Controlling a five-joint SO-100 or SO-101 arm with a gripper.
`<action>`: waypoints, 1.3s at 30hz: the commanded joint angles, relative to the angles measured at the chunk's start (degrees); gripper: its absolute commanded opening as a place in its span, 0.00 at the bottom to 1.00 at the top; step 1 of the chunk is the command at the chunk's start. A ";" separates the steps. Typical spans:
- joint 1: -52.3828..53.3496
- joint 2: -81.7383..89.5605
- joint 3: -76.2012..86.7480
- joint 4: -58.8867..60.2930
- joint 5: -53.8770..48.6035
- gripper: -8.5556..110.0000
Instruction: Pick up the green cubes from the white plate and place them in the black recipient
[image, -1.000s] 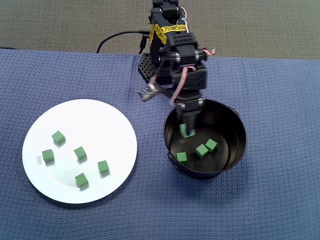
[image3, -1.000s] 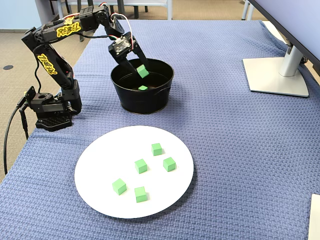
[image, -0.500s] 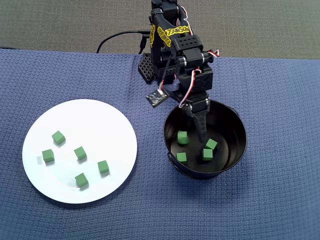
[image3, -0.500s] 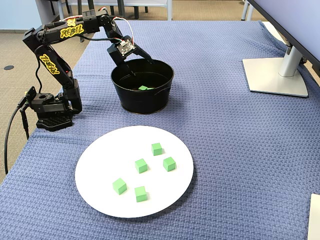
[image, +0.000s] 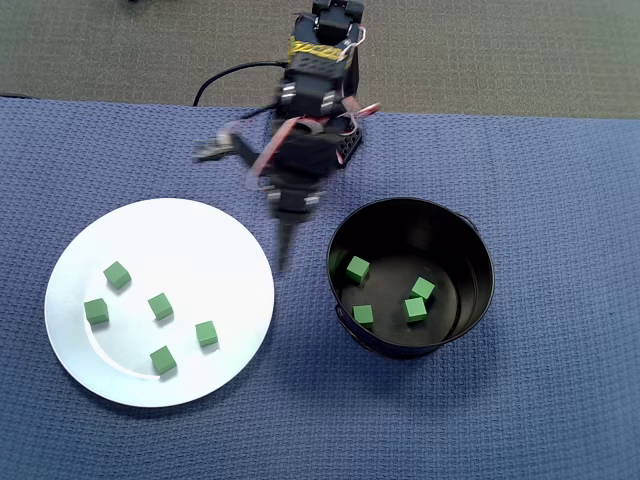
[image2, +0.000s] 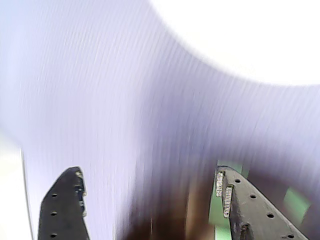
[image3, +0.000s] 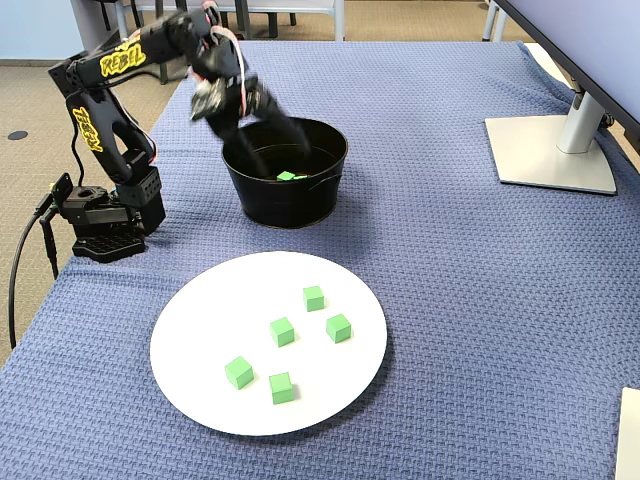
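Several green cubes (image: 160, 306) lie on the white plate (image: 180, 235), which sits left of the pot in the overhead view; the fixed view shows these cubes (image3: 282, 331) on the plate (image3: 215, 305) too. Several more cubes (image: 415, 309) rest inside the black recipient (image: 410, 203); in the fixed view two cubes show inside the recipient (image3: 290, 205). My gripper (image: 283, 255) hangs blurred between the pot and the plate, above the cloth. In the wrist view the gripper (image2: 148, 172) is open with nothing between its fingers (image2: 67, 205). The fixed view shows the gripper (image3: 272, 138) as a smear by the pot's rim.
A blue woven cloth (image3: 450, 300) covers the table. The arm's base (image3: 100, 215) stands at the table's left edge in the fixed view, with a cable trailing off it. A monitor stand (image3: 555, 150) sits at the far right.
The cube that my gripper held over the pot now lies inside it. The open gripper has swung out of the pot and leftward to the gap beside the plate.
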 joint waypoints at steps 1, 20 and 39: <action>13.97 -6.68 -3.43 -6.94 -6.50 0.29; 18.72 -32.78 -5.36 -24.08 -34.28 0.32; 13.54 -35.51 -9.23 -23.73 -34.19 0.32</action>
